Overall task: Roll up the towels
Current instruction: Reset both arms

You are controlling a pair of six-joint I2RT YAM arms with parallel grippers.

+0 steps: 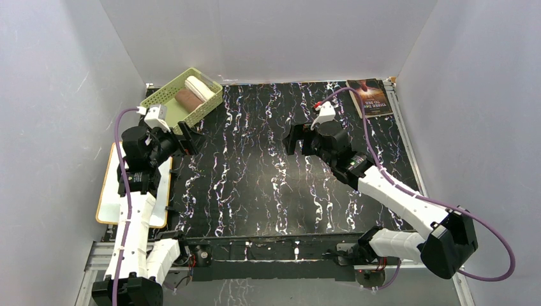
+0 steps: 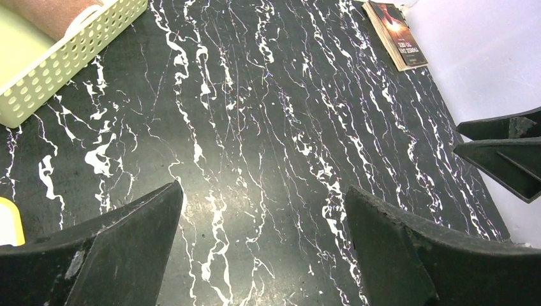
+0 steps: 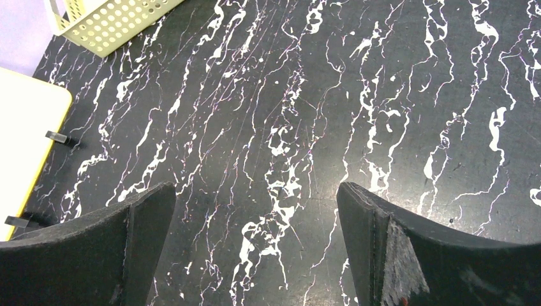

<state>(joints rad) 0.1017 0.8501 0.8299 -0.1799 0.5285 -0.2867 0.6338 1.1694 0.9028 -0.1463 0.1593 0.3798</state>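
Two rolled towels lie side by side in the pale green basket [image 1: 167,95] at the back left: a cream-white roll [image 1: 200,88] and a tan-brown roll [image 1: 187,99]. The brown roll's end also shows in the left wrist view [image 2: 54,13] inside the basket [image 2: 70,54]. My left gripper [image 1: 190,138] is open and empty just in front of the basket, above the black marbled table [image 2: 261,213]. My right gripper [image 1: 296,140] is open and empty over the middle of the table [image 3: 255,213]. Its fingers [image 2: 504,153] show at the right edge of the left wrist view.
A dark-covered book [image 1: 371,97] lies at the back right corner, also in the left wrist view [image 2: 397,33]. A white board with a yellow rim [image 1: 133,188] lies along the table's left edge under the left arm. The basket's corner [image 3: 108,22] and the board [image 3: 22,134] show in the right wrist view.
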